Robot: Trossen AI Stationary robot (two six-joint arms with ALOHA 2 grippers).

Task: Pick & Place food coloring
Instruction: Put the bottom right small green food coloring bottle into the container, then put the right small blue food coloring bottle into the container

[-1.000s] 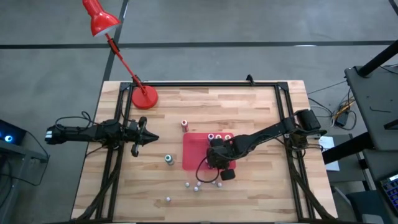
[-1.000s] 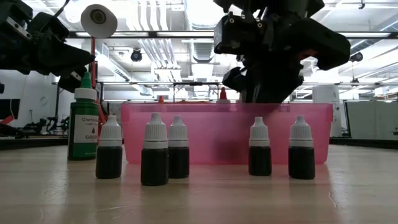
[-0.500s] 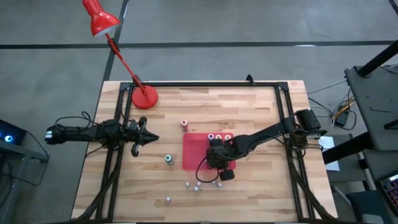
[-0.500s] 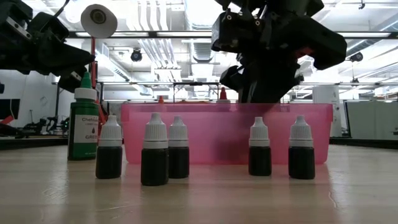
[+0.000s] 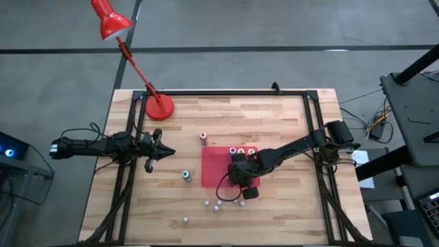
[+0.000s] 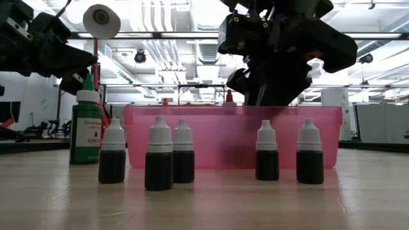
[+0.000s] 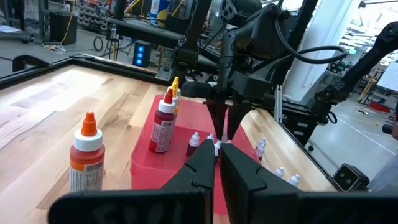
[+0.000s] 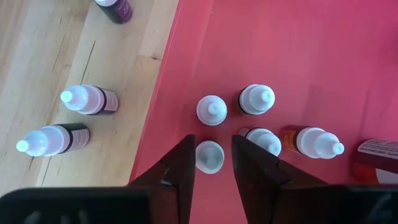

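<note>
The food coloring is a set of tiny bottles with white caps. Several stand upright in the red tray [image 8: 348, 56]; the rest stand on the wood by its near edge [image 8: 87, 99]. My right gripper [image 8: 213, 139] hangs over the tray, pointing steeply down, open. One capped bottle [image 8: 209, 155] stands on the tray floor between its fingers; I cannot tell whether a finger touches it. My left gripper [image 5: 164, 152] waits shut, level, at the table's left side.
Taller bottles stand on the wood: an orange one [image 5: 203, 138] beyond the tray and a green one [image 5: 186, 175] to its left. Others stand along the tray's far edge [image 5: 242, 150]. A red lamp's base [image 5: 159, 107] sits at the far left.
</note>
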